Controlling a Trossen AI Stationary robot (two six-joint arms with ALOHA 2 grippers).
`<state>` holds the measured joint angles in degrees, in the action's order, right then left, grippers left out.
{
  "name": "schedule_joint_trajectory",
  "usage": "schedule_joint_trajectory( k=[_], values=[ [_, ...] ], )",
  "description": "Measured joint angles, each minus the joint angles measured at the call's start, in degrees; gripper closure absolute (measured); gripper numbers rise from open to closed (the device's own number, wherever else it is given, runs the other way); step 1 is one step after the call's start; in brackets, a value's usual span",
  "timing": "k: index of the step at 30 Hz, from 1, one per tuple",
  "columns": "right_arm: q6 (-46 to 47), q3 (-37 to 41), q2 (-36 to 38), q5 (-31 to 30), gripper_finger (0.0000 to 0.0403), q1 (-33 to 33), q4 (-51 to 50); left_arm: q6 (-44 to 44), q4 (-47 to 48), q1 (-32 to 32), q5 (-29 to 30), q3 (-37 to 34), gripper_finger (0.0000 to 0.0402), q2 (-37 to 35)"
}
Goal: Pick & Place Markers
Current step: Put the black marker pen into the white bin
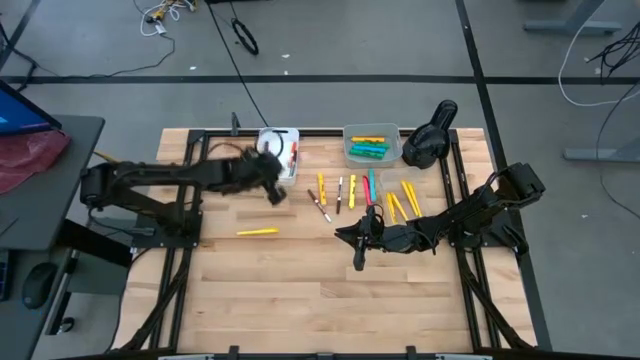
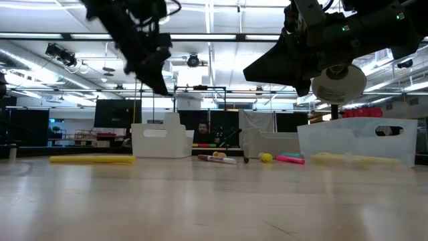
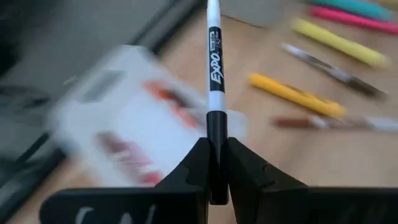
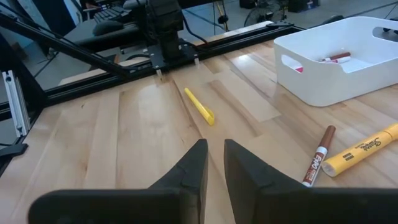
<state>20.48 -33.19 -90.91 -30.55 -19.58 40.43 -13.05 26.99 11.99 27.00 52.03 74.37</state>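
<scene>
My left gripper point(image 3: 217, 168) is shut on a white-and-black Expo marker point(image 3: 214, 68) and hovers by the white bin point(image 1: 279, 152), at its near side point(image 1: 272, 188). That bin holds red markers. Several markers point(image 1: 352, 192), yellow, red, dark and teal, lie flat on the table right of it. A single yellow marker point(image 1: 258, 232) lies apart, nearer the front. The grey bin point(image 1: 347, 140) holds green and yellow markers. My right gripper point(image 4: 214, 162) hangs above bare wood point(image 1: 357, 250) just in front of the scattered markers, its fingers a narrow gap apart and holding nothing. My left gripper pinches the Expo marker by its black end point(image 3: 216, 124) between the two fingers. The marker runs along the fingers and sticks out ahead of them. It is lifted clear of the table, over the white bin's point(image 3: 112, 106) edge.
A brown Expo point(image 4: 318, 155) and a yellow marker point(image 4: 360, 149) lie close to my right gripper. A dark round object point(image 1: 430, 135) stands beside the grey bin. Black frame rails run along the table's edges. Open wood lies toward the near edge.
</scene>
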Motion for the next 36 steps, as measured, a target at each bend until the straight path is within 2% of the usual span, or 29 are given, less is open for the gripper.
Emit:
schedule_joint_trajectory(
  k=[2,6,9,15,24,31,36],
  values=[
    [0.0,0.0,0.0,0.0,0.0347,0.0,0.0,-2.8,8.0,2.7,1.8,4.8,0.0366,0.0],
    [0.0,0.0,0.0,0.0,0.0347,0.0,0.0,-5.8,16.9,10.3,-5.3,8.5,0.0366,1.0],
    [0.0,0.0,0.0,0.0,0.0347,0.0,-0.2,-5.6,18.0,15.0,-10.6,8.3,0.0366,4.0],
    [0.1,0.0,0.0,0.0,0.0347,0.0,-0.3,-3.9,14.5,20.0,-13.5,9.3,0.0366,13.6],
    [0.2,0.0,0.0,0.0,0.0347,0.0,-0.7,-2.4,13.5,21.4,-13.4,13.9,0.0343,24.7],
    [0.2,0.0,0.0,0.0,0.0347,0.0,-0.7,1.0,13.0,21.2,-13.3,14.1,0.0338,26.1],
    [2.2,0.0,0.0,0.8,0.0347,0.0,-0.8,4.4,12.6,21.2,-13.2,14.1,0.0311,25.2]
  ],
)
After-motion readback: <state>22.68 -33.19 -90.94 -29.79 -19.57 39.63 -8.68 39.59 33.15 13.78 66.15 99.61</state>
